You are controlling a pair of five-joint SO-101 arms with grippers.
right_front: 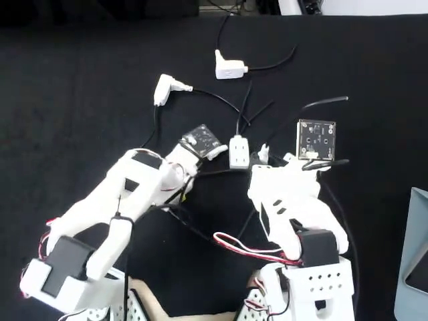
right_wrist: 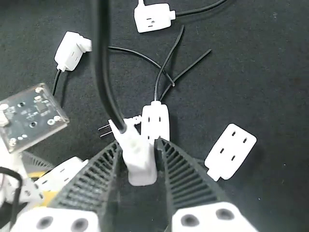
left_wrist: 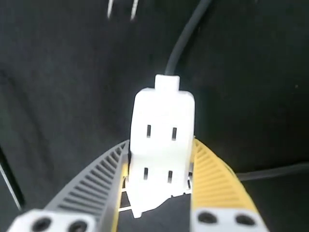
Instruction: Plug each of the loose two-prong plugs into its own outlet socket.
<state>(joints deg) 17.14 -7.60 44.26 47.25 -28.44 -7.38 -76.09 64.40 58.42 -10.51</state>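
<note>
- Counter [right_front: 80,80] covered in black is seen beneath both arms, with white plugs, sockets and black cables spread over it.
- The left gripper [left_wrist: 161,147] is placed at the middle of the counter, reached from the near left corner.
- Its fingers [left_wrist: 104,174], one grey and one yellow, are pressed against the two long sides of a white outlet socket [left_wrist: 163,116], whose near end is pinched between them.
- Two pairs of slots are shown on the upper face of this socket, and a black cable is led out of its far end.
- An outlet socket with a plug [right_front: 163,89] already in it is left on the counter, beyond the left gripper and well apart from it.
- A second outlet socket [right_front: 229,67] is found farther back still, near the far edge, with its cable trailed off to the right.
- The right gripper [right_wrist: 139,145] is held well to the right of the pinched socket.
- A white two-prong plug [right_wrist: 140,164] is clamped between its black fingers [right_wrist: 183,179].
- The prongs [right_wrist: 105,130] are turned downward and not into the socket's slots.
- The plug's black cable [right_wrist: 101,58] is carried upward past the right wrist camera.
- A flat outlet block [right_wrist: 231,151] with two pairs of slots is laid on the counter just right of the right gripper, untouched.
- A grey-blue panel [right_front: 416,254] is cut off by the right edge of the high view.
</note>
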